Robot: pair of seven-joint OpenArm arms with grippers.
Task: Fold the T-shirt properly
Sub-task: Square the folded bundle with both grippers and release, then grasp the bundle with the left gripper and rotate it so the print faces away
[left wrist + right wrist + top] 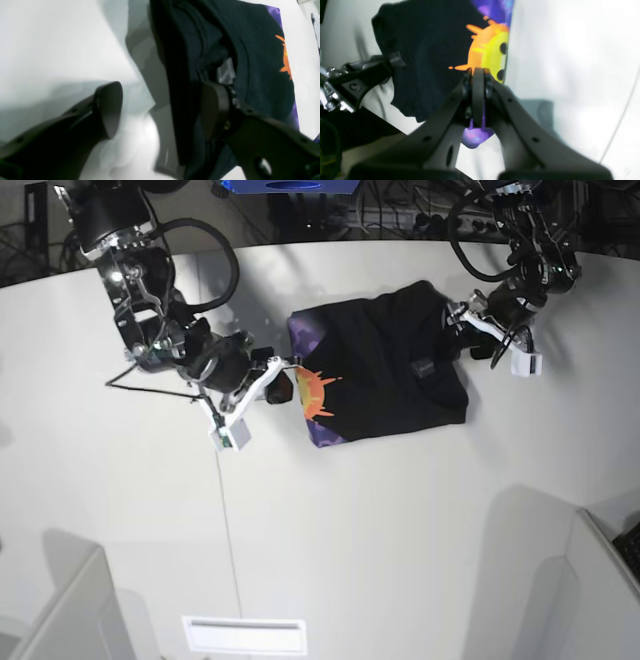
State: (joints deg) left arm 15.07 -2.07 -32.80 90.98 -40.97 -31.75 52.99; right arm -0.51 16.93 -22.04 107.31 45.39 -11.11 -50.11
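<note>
In the left wrist view, the left gripper is seen with its fingers spread wide; one fingertip is set over the black T-shirt, but contact cannot be told. The shirt is cut off at the top and bottom edges.

In the right wrist view, the right gripper is closed, and part of the orange-and-yellow print is hidden behind it.

In the base view, the T-shirt is spread on the white table between the grippers; the left fingertips are hard to make out.
</note>
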